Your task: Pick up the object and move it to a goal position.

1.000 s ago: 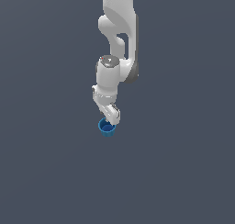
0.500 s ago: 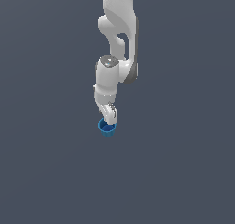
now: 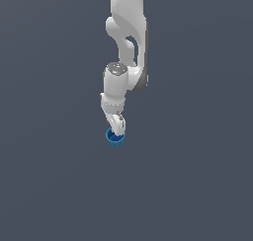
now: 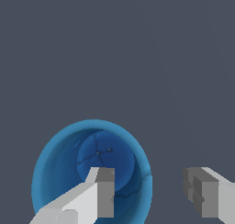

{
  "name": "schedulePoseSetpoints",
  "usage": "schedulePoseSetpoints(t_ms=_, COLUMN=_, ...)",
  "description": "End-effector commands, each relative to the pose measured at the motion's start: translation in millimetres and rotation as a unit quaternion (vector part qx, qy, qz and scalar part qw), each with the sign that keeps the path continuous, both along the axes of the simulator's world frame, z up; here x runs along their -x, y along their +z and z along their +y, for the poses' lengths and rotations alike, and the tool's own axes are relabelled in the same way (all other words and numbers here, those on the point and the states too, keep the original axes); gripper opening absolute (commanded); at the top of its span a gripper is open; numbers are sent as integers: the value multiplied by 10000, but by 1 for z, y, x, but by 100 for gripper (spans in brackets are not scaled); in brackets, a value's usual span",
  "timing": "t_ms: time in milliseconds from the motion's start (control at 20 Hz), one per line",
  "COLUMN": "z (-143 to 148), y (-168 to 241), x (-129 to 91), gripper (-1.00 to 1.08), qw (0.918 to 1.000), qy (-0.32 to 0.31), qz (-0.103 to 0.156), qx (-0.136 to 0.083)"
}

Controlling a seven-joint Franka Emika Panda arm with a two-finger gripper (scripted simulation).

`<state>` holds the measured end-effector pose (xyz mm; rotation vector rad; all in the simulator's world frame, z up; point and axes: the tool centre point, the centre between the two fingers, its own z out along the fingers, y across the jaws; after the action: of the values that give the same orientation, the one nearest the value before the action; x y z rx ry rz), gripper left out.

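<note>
1. The blue cup [image 3: 115,138] sits just below the middle of the exterior view, directly under the gripper [image 3: 117,128], upright with its mouth facing up; in the wrist view the cup [image 4: 55,172] fills the lower left of the frame, its hollow and darker floor plainly open to the camera.

2. The gripper [image 4: 149,195] is spread fairly wide and holds nothing. One finger [image 4: 102,191] hangs over the cup's interior, while the other [image 4: 206,195] stands well clear of the cup's outer wall, over bare grey ground.

3. So the cup lies off to one side of the gap's middle, not centred between the fingers. As they stand, the fingers straddle one side of the rim, one inside and one outside; closing would likely pinch that wall rather than enclose the whole cup.

4. How far the fingertips are above the rim is hard to judge; in the exterior view they seem to be at or just touching the cup's mouth.

5. The surrounding floor [image 3: 197,185] is plain grey, with open room on every side in both views. No goal marker is visible.
</note>
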<state>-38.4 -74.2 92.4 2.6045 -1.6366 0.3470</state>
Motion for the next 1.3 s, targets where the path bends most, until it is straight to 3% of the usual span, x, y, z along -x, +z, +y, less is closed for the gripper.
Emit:
schedulePoseSetpoints(t_ms=0, z=-2, y=-9, x=-1, gripper=28, qw=10000, qy=-9, qz=2, qx=-1)
schedulePoseSetpoints(t_ms=450, z=-4, y=-21, x=-3, gripper=28, qw=10000, qy=-17, qz=-2, qx=0)
schedulePoseSetpoints(t_ms=500, z=-4, y=-21, x=-3, gripper=-100, qw=10000, qy=-17, qz=-2, qx=0)
schedulePoseSetpoints(t_ms=1250, z=4, y=-18, x=-4, gripper=-100, qw=10000, qy=-2, qz=-4, qx=-2)
